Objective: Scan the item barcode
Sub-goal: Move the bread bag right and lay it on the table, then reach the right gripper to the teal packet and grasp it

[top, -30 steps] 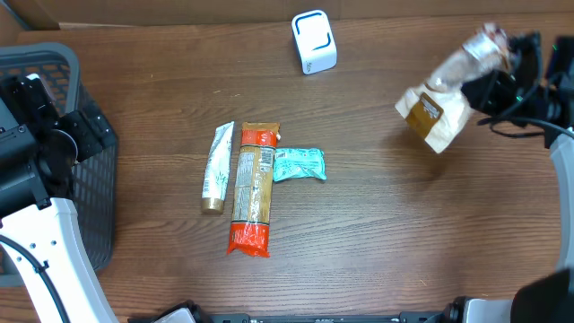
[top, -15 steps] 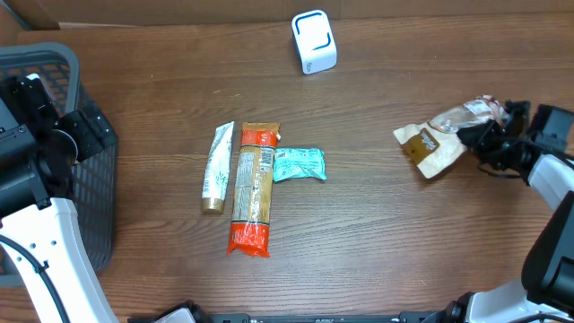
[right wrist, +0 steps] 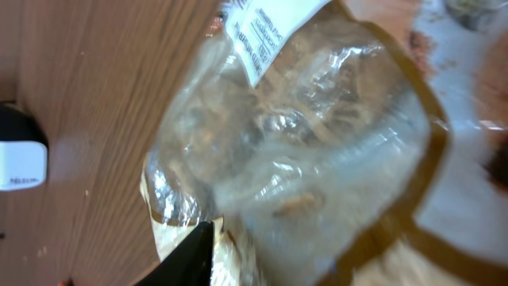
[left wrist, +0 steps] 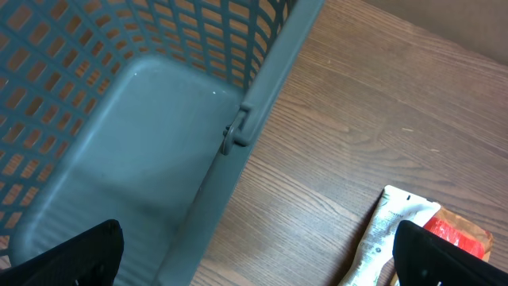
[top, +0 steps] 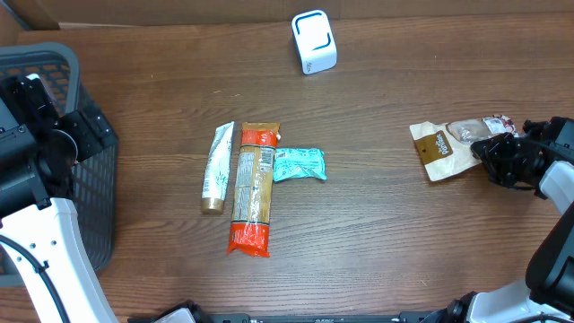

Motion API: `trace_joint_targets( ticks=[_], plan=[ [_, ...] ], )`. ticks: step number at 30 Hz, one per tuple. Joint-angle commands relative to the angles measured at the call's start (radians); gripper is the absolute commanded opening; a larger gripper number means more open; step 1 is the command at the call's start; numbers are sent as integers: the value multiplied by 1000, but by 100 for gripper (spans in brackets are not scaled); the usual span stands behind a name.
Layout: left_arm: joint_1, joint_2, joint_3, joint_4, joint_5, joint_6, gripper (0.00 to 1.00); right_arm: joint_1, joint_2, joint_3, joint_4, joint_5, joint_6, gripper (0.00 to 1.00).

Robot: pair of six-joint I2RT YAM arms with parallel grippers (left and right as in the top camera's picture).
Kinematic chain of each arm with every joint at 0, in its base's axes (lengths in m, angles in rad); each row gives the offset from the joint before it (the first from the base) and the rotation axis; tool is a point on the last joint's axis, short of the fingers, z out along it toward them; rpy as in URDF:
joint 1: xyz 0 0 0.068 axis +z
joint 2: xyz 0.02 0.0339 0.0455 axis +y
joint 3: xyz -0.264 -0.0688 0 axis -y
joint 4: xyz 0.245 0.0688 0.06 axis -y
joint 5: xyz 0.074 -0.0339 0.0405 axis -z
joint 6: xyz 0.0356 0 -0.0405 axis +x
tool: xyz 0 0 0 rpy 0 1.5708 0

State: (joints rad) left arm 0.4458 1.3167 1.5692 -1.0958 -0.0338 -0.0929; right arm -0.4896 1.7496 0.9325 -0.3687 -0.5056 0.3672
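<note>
Down from the air came the snack bag (top: 448, 144), and now it lies flat on the table (top: 386, 242) at the right, with the right claw (top: 491, 152) at its end; I cannot tell if that claw pinches it or has let go. The left claw (left wrist: 262, 258), by the grey basket (top: 36, 52), is spread wide and empty. Far back sits the white scanner (top: 313, 41), well apart, so I think this bag is being put down.

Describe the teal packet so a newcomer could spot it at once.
Start at the middle of the table, where three packages lie side by side. The teal packet is the rightmost, beside the long orange bag. It is the shortest and the only blue-green one.
</note>
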Motion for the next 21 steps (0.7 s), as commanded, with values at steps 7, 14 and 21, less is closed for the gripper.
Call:
trace_joint_targets(
  ticks=[7, 14, 21],
  plan=[
    [3, 4, 0, 0, 8, 26, 100, -6, -93, 75, -166, 16, -42, 41],
    [3, 4, 0, 0, 9, 26, 100, 45, -249, 211, -408, 19, -97, 53],
    [3, 4, 0, 0, 8, 26, 100, 158, -290, 235, -439, 0, -114, 98]
  ],
)
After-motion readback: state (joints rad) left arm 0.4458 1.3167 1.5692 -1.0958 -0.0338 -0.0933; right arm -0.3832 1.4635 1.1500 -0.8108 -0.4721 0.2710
